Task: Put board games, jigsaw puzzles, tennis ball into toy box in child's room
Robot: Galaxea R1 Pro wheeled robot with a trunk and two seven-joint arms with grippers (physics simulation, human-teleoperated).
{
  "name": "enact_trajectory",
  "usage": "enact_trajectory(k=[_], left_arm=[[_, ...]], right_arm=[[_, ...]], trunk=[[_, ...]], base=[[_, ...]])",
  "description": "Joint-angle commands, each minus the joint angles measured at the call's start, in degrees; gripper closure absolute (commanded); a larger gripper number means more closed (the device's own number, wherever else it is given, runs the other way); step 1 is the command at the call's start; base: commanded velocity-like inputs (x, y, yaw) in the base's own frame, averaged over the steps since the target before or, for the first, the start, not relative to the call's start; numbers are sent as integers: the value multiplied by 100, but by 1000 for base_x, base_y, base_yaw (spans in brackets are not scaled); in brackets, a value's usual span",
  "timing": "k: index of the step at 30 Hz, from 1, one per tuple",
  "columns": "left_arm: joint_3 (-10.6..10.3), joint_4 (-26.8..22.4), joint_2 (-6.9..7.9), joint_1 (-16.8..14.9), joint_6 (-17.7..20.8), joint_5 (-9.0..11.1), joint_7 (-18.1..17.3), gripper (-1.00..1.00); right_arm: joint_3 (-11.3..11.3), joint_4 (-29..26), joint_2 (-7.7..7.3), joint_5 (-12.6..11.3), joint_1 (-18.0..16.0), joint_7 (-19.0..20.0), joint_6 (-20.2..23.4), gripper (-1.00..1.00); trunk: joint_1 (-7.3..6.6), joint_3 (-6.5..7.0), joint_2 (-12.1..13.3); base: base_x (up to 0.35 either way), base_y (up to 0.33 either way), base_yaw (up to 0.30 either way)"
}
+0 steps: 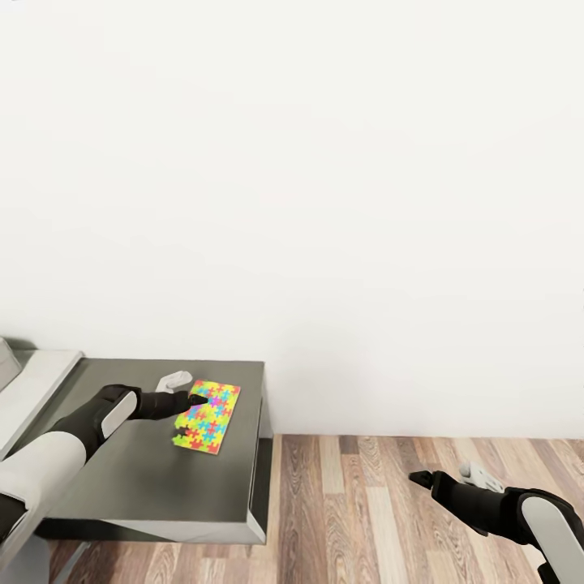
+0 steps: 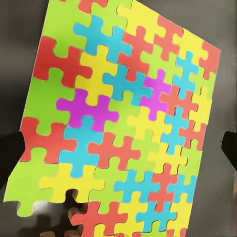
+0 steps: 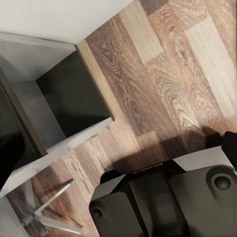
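Observation:
A many-coloured jigsaw puzzle [image 1: 208, 416] lies flat on the dark grey table [image 1: 146, 478], near its right edge. My left gripper [image 1: 193, 401] hovers over the puzzle's far-left part, open. In the left wrist view the puzzle [image 2: 123, 123] spans almost the whole picture, with the left gripper [image 2: 118, 150] spread wide and one dark fingertip [image 2: 10, 155] at each side. My right gripper [image 1: 423, 478] hangs open above the wooden floor to the right of the table, holding nothing. The right wrist view has its fingertips [image 3: 10, 160] at the picture's edges.
A white wall [image 1: 324, 203] rises behind the table. Wooden floor [image 1: 389, 503] stretches to the right. A light grey surface [image 1: 32, 389] adjoins the table at the left. The right wrist view looks down on the table's corner [image 3: 74, 94], my base [image 3: 168, 202] and metal legs [image 3: 47, 217].

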Motion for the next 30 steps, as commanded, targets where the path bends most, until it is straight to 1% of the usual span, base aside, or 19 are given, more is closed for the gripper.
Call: enact_trajectory(k=[1, 6, 10, 30], left_arm=[[-24, -5, 6, -4, 19, 23, -6, -100], [-24, -6, 6, -4, 21, 23, -6, -100], [-24, -6, 6, -4, 24, 23, -6, -100], [-9, -5, 6, -4, 25, 23, -9, -100]], right_arm=[[-2, -5, -3, -59, -6, -60, 17, -100], [-2, -5, -4, -59, -6, -60, 17, -100], [-2, -5, -5, -63, -6, -60, 23, -100], [-2, -5, -6, -67, -6, -60, 26, -100]], trunk=[[4, -2, -10], [4, 36, -10], [4, 47, -10], [4, 52, -10]], base=[[0, 0, -147], [0, 0, -136], [-17, 0, -48], [-15, 11, -5]])
